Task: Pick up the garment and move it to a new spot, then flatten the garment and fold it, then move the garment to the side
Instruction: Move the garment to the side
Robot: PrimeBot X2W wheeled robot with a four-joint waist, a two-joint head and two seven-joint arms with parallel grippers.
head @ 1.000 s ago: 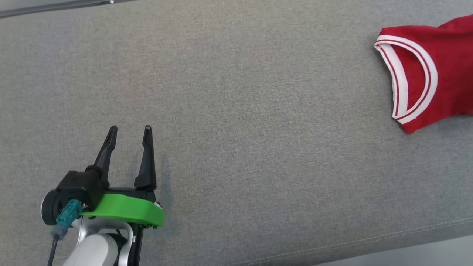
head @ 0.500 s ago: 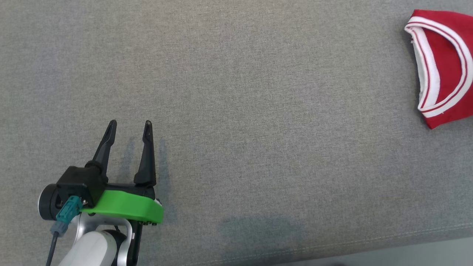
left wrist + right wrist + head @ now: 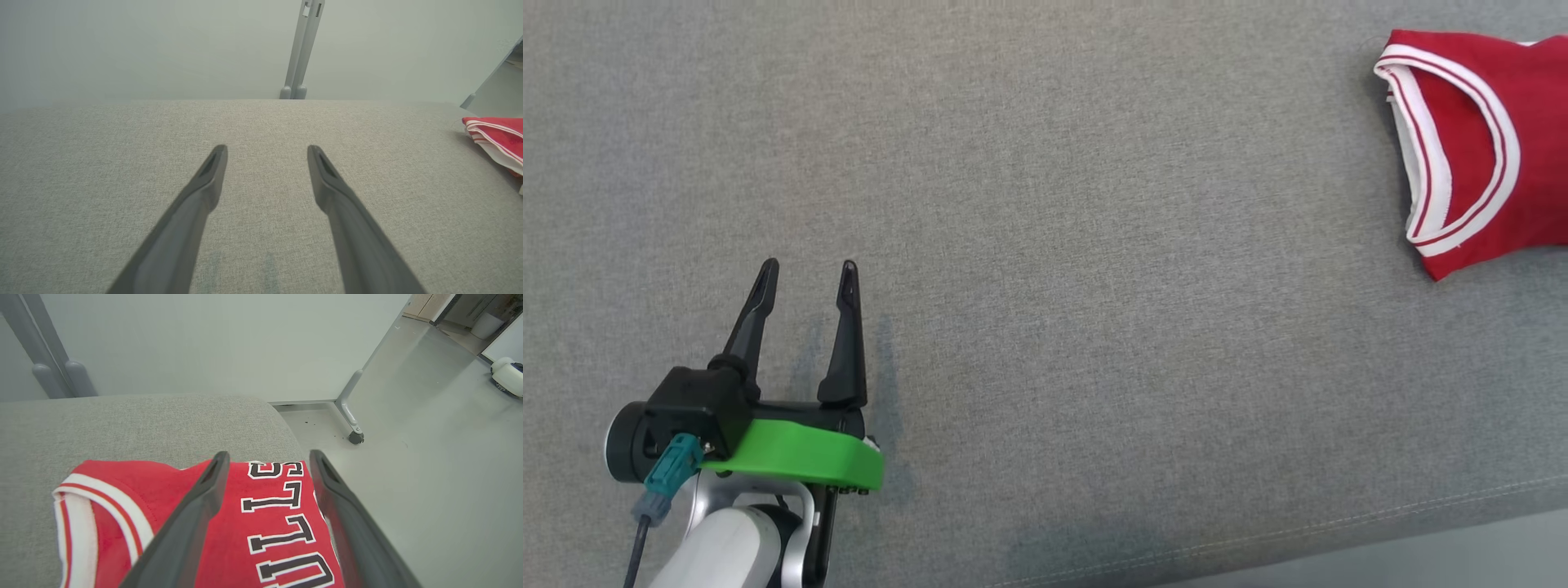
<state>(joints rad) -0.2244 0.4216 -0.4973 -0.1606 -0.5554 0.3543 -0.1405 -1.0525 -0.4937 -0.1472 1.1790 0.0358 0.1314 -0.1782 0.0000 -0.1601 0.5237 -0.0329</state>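
Red jersey [image 3: 1535, 163] lies way off right, directly under the right gripper [image 3: 268, 457] (jaws spread, empty); left gripper [image 3: 809, 269], spread too, is well apart.

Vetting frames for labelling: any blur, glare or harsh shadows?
Head view: sharp, even light, faint shadows by the left gripper on the cushion. Left wrist view: fingers soft, wall hazy. Right wrist view: shirt lettering crisp, right gripper soft-edged; no glare.
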